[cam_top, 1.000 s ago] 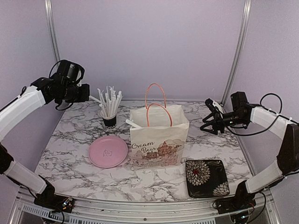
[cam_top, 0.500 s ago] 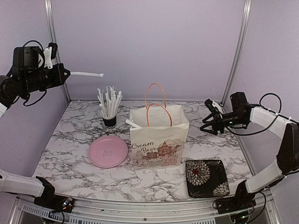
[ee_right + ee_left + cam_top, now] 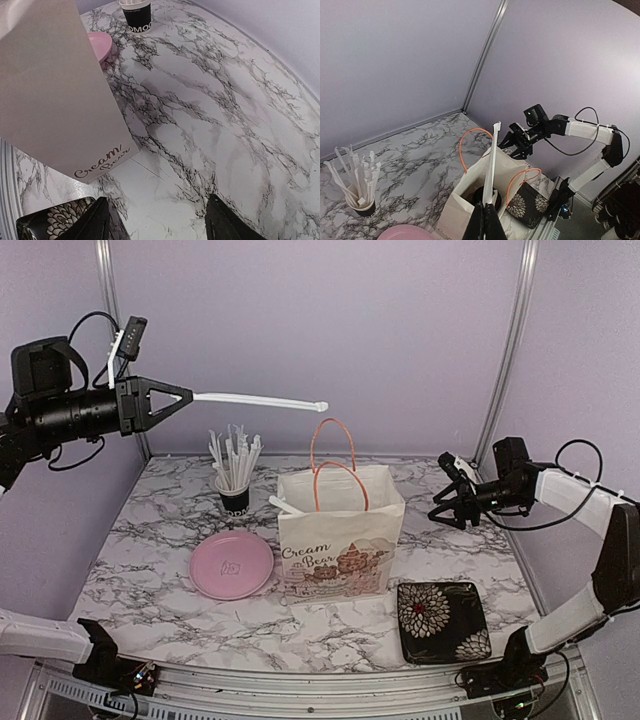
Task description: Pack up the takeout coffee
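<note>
L hand [image 3: 183,397] clamped on 1 white stick [image 3: 260,400], high left of bag [image 3: 340,540]. R hand [image 3: 447,492] right of bag, fingers apart.

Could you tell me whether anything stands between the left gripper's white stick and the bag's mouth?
Only the orange handles of the bag arch over its mouth; otherwise open air lies below the stick in the left gripper.

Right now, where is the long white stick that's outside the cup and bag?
Top view, upper left: the long white stick is held level in the left gripper, airborne, its tip above the white paper bag.
</note>
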Controlling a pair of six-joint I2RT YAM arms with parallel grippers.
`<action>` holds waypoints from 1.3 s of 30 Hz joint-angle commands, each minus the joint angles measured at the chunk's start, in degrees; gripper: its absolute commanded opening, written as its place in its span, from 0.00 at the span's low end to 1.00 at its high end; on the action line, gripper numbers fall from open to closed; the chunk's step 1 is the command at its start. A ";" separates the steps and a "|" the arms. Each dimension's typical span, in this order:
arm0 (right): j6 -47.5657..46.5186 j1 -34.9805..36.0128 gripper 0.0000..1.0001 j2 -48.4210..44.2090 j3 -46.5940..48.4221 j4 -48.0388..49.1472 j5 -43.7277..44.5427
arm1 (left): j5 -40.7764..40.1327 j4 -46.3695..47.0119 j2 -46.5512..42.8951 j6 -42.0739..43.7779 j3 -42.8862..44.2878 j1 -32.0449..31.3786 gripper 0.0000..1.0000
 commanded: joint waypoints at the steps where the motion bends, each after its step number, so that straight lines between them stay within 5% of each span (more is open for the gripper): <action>1: -0.72 0.36 0.63 0.04 1.77 -0.94 0.48 | 6.05 3.94 0.83 0.39 -0.80 -4.44 0.00; 30: -1.60 0.68 0.63 0.39 1.77 -1.37 1.34 | -5.38 -0.29 29.53 6.66 7.24 -16.63 0.00; 35: -1.60 0.74 0.63 0.25 1.77 -1.41 1.33 | -11.01 -3.26 30.12 8.60 10.13 -16.94 0.35; 39: -1.55 0.69 0.63 0.33 1.82 -1.45 1.14 | -17.23 -4.48 27.79 10.06 9.79 -16.89 0.51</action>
